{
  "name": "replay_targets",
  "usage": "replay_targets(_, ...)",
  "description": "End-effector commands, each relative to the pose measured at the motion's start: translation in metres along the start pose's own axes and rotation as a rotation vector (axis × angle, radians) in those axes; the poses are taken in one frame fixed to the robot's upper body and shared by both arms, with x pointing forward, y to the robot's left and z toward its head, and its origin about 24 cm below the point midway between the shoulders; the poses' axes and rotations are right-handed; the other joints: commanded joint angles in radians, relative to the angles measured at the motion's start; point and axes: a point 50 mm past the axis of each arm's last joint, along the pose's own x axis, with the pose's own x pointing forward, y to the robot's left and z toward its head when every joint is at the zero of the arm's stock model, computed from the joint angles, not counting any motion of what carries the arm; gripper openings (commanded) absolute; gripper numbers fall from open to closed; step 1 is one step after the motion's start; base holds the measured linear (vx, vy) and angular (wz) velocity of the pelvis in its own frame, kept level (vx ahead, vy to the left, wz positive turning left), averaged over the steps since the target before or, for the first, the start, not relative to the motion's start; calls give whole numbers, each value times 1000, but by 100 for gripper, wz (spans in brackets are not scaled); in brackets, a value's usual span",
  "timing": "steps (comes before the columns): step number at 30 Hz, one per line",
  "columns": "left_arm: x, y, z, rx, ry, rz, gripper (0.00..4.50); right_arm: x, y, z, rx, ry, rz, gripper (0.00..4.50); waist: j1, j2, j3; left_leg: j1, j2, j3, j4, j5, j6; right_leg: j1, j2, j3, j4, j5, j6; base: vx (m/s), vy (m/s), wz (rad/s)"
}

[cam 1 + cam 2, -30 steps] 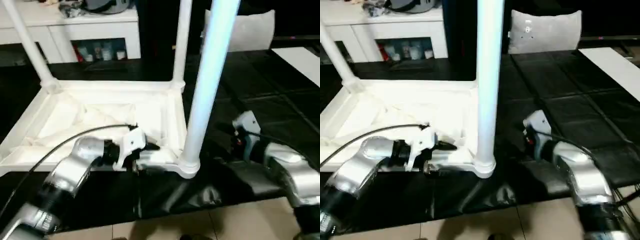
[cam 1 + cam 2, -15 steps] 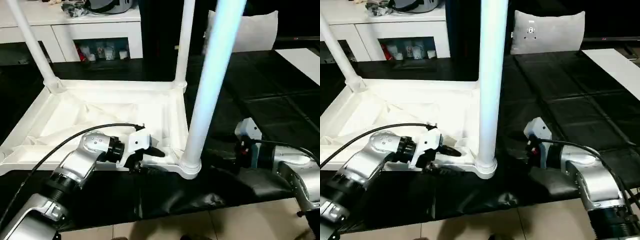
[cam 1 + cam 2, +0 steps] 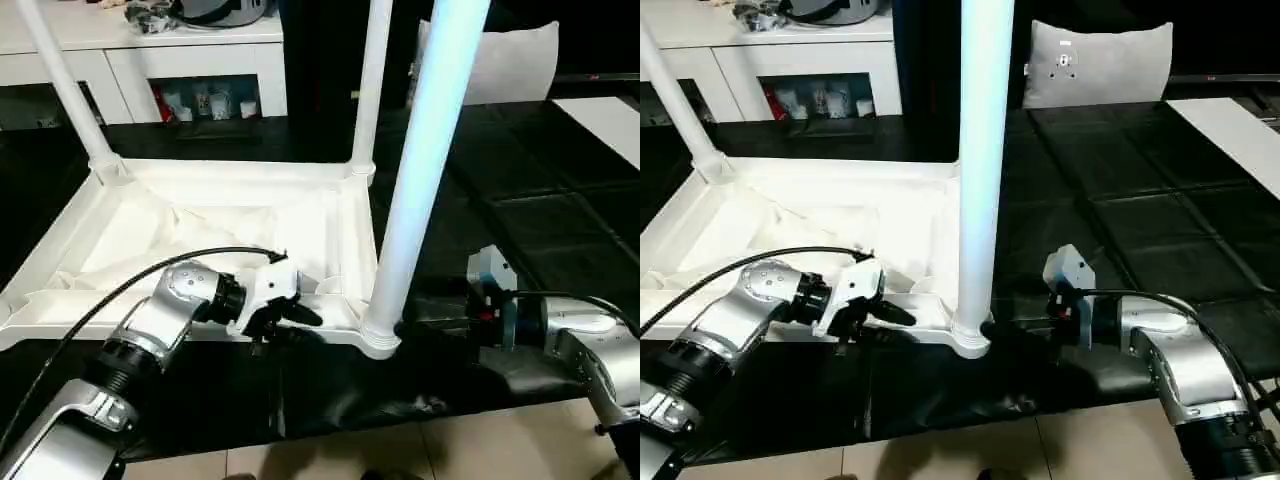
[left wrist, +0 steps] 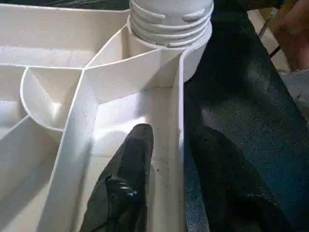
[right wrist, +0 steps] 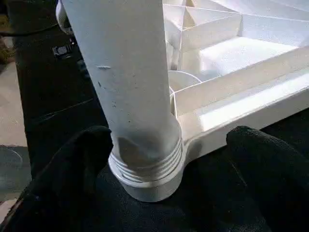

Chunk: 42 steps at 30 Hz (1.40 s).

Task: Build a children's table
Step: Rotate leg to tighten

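Note:
The children's table lies upside down on the black work table, its ribbed top (image 3: 200, 172) facing up. White legs stand upright in the far left (image 3: 60, 80), far right (image 3: 368, 80) and near right (image 3: 420, 170) corner sockets. My left gripper (image 3: 295, 318) straddles the near rim close to the near right socket (image 4: 169, 24). One finger (image 4: 137, 154) sits inside the rim, a little off the wall, and the other hugs the outside. My right gripper (image 5: 171, 135) is open, its fingers (image 5: 77, 164) standing wide on either side of the near right leg's base without touching it.
A white shelf unit (image 3: 200, 50) with small items stands at the back left. A pale cushion (image 3: 1095, 60) leans at the back and a white board (image 3: 1230, 120) lies at the right. The black table's front edge (image 3: 330, 425) drops to a tiled floor.
My left gripper's fingers have narrowed around the near rim. My right gripper has moved in slightly towards the near right leg's base, still wide.

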Motion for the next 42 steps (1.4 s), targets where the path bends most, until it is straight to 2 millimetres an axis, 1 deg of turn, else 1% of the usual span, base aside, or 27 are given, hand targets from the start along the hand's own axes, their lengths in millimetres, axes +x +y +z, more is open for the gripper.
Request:
replay_targets(1, -3, 2, 0, 10, 17, -6, 115, -6, 0, 2, 7, -11, 15, 450, 8, -8, -78, -24, 6, 19, -63, -50, 104, 82, -60, 55, -88, -345, -74, 0, 0, 0)
replay_targets(2, -3, 2, 0, 10, 18, -8, 115, -5, 1, 3, 6, -12, 23, 450, 9, -8, -78, -24, 5, 19, -62, -49, 107, 82, -60, 55, -89, -344, -73, 0, 0, 0)
replay_targets(3, -3, 2, 0, 9, 20, -13, 106, -5, 2, 5, 3, -15, 40, 450, 9, -8, -78, -24, 5, 19, -62, -49, 107, 82, -60, 55, -89, -344, -73, 0, 0, 0)
replay_targets(4, -2, 2, 0, 8, 19, -17, 81, -5, 3, 8, 1, -18, 54, 450, 10, -7, -79, -24, 6, 18, -63, -46, 110, 83, -60, 56, -87, -340, -74, 0, 0, 0)
replay_targets(7, -2, 1, -1, 3, 16, -27, 74, -3, 5, 11, 5, -27, 83, 450, 11, -8, -79, -25, 6, 19, -62, -42, 109, 83, -60, 56, -86, -332, -78, 0, 0, 0)
replay_targets(8, -2, 1, -1, 3, 15, -31, 51, -3, 5, 12, 8, -30, 89, 450, 12, -7, -79, -25, 6, 18, -63, -44, 109, 83, -60, 55, -86, -334, -78, 0, 0, 0)
replay_targets(9, -2, 1, -1, 1, 15, -34, 32, -2, 5, 13, 10, -32, 98, 420, 11, -7, -79, -24, 7, 19, -63, -45, 109, 82, -60, 55, -87, -337, -77, 0, 0, 0)
replay_targets(11, -2, 0, -1, 1, 16, -37, 29, -1, 5, 15, 10, -35, 110, 412, 13, -7, -79, -24, 6, 19, -63, -44, 107, 83, -60, 55, -87, -341, -75, 0, 0, 0)
replay_targets(12, -1, 0, -1, 2, 14, -40, 18, 0, 5, 16, 13, -37, 119, 407, 13, -7, -79, -25, 5, 19, -62, -44, 106, 83, -59, 54, -88, -342, -74, 0, 0, 0)
replay_targets(14, 1, -1, 3, 25, -26, -56, 2, 6, 6, 20, 13, -40, 157, 377, 14, -7, -80, -24, 6, 18, -62, -40, 105, 82, -60, 55, -86, -336, -75, 0, 0, 0)
replay_targets(17, 4, -2, 7, 33, -46, -70, 0, 10, 6, 22, 10, -41, 174, 365, 17, -7, -81, -23, 8, 19, -62, -28, 105, 81, -61, 57, -83, -320, -81, 0, 0, 0)
replay_targets(18, 5, -3, 8, 38, -54, -77, 0, 11, 6, 23, 9, -40, 185, 347, 20, -7, -82, -24, 9, 18, -62, -20, 107, 82, -62, 58, -80, -307, -87, 0, 0, 0)
replay_targets(19, 6, -3, 9, 41, -57, -84, 0, 12, 6, 23, 9, -39, 199, 347, 24, -11, -83, -23, 12, 19, -62, -14, 109, 81, -62, 59, -78, -294, -92, 0, 0, 0)
replay_targets(20, 6, -3, 10, 43, -57, -86, 0, 13, 7, 24, 9, -36, 212, 325, 28, -8, -84, -23, 12, 19, -62, -7, 111, 81, -63, 61, -75, -282, -99, 0, 0, 0)
replay_targets(22, 7, -3, 10, 43, -55, -86, 0, 14, 7, 24, 9, -33, 223, 317, 30, -8, -84, -23, 13, 18, -62, -1, 111, 81, -62, 61, -73, -272, -102, 0, 0, 0)
replay_targets(23, 7, -3, 9, 44, -50, -85, 0, 15, 9, 26, 15, -29, 243, 309, 29, -9, -84, -23, 13, 18, -62, 1, 110, 82, -62, 61, -72, -267, -104, 0, 0, 0)
replay_targets(24, 7, -3, 8, 45, -47, -83, 0, 16, 9, 27, 16, -28, 248, 296, 30, -9, -83, -24, 12, 19, -62, -1, 110, 82, -62, 61, -73, -270, -103, 0, 0, 0)
replay_targets(26, 6, -3, 7, 44, -41, -82, 0, 17, 11, 30, 15, -24, 258, 272, 31, -9, -83, -24, 11, 20, -62, -6, 107, 82, -63, 61, -75, -284, -98, 0, 0, 0)
replay_targets(27, 6, -3, 6, 43, -38, -84, 0, 17, 11, 32, 13, -22, 257, 272, 32, -9, -82, -23, 11, 20, -63, -9, 105, 82, -63, 61, -77, -292, -95, 0, 0, 0)
replay_targets(30, 5, -4, 5, 42, -30, -92, 0, 19, 13, 35, 12, -15, 266, 241, 33, -9, -81, -22, 9, 21, -63, -20, 98, 81, -63, 60, -81, -321, -79, 0, 0, 0)
replay_targets(33, 5, -4, 5, 34, -33, -89, 0, 24, 10, 40, 15, -15, 271, 221, 33, -8, -81, -21, 8, 21, -64, -28, 91, 81, -62, 58, -84, -343, -69, 0, 0, 0)
replay_targets(35, 5, -4, 5, 29, -33, -83, 0, 27, 9, 42, 19, -13, 273, 205, 30, -8, -81, -24, 6, 21, -63, -30, 89, 81, -62, 57, -85, -348, -64, 0, 0, 0)
replay_targets(37, 4, -2, 5, 11, -30, -65, 0, 29, 7, 41, 23, -13, 273, 201, 29, -9, -80, -23, 5, 22, -63, -40, 87, 80, -61, 56, -87, -364, -59, 0, 0, 0)
replay_targets(38, 4, 0, 6, -10, -31, -39, 0, 30, 6, 41, 37, -20, 264, 199, 29, -14, -80, -22, 5, 22, -63, -40, 86, 80, -61, 55, -87, -372, -55, 0, 0, 0)
replay_targets(39, 4, 2, 7, -33, -42, -18, 0, 32, 6, 39, 47, -25, 250, 198, 27, -12, -80, -21, 7, 23, -64, -39, 85, 78, -62, 56, -87, -373, -57, 0, 0, 0)
replay_targets(40, 4, 2, 7, -33, -42, -18, 0, 32, 6, 39, 47, -25, 250, 198, 27, -12, -80, -21, 7, 23, -64, -39, 85, 78, -62, 56, -87, -373, -57, 0, 0, 0)
replay_targets(42, 7, 5, 11, -65, -57, 29, 0, 39, 4, 34, 65, -32, 169, 197, 26, -10, -79, -22, 6, 21, -64, -36, 80, 78, -61, 54, -87, -373, -56, 0, 0, 0)
